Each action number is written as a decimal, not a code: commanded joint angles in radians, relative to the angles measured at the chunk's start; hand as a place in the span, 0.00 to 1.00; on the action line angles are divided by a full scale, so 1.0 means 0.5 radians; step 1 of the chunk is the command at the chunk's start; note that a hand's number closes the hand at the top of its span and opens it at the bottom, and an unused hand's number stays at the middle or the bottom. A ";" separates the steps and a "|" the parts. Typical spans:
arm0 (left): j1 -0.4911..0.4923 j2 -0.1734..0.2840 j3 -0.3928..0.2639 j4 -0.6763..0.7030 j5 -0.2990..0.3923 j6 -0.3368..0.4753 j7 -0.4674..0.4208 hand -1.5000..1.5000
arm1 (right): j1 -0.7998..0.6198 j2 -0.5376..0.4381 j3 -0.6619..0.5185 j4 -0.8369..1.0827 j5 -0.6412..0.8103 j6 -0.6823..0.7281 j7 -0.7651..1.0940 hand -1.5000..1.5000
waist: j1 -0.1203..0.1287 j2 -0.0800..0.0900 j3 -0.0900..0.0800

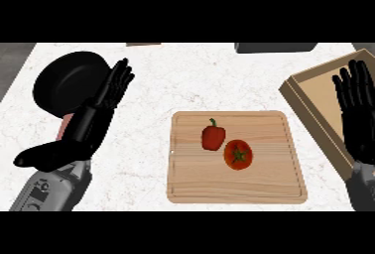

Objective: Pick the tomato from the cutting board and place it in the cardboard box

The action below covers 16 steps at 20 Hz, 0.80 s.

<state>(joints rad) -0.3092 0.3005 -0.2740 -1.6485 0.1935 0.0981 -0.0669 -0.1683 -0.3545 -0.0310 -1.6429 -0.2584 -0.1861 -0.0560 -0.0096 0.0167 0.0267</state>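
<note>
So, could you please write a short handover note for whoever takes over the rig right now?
Left hand: open, fingers straight, holding nothing, over the counter beside the black pan.
Right hand: open, holding nothing, over the cardboard box.
Tomato: on the cutting board, right next to a red pepper.
Done: nothing yet.
Left: grasp the tomato, carry it to the box, release it inside.

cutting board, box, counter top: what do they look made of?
Cutting board: looks like light wood, matte, with visible grain lines and a routed groove near the rim. Cardboard box: plain tan, flat walls, likely cardboard. Counter: white with faint veins, probably marble or stone-look.
</note>
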 commanded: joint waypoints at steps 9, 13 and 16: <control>0.518 0.194 0.487 0.207 0.355 0.070 0.392 0.50 | 0.405 0.200 -0.053 -0.443 0.561 -0.626 -0.479 0.00 | -0.031 -0.067 -0.053; 0.631 0.251 0.539 0.082 0.442 -0.014 0.444 0.50 | 0.712 0.359 0.320 -0.595 0.855 -0.636 -0.964 0.00 | 0.020 -0.053 -0.052; 0.602 0.318 0.628 0.114 0.495 -0.079 0.468 0.50 | 0.965 0.264 0.546 -0.884 1.155 -0.653 -0.871 0.00 | -0.005 -0.049 -0.057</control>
<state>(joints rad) -0.0336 0.4218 -0.0101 -1.5801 0.3955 0.0972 0.1442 0.1850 -0.2254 0.1237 -1.9689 0.1658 -0.4800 -0.4439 -0.0131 -0.0089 -0.0004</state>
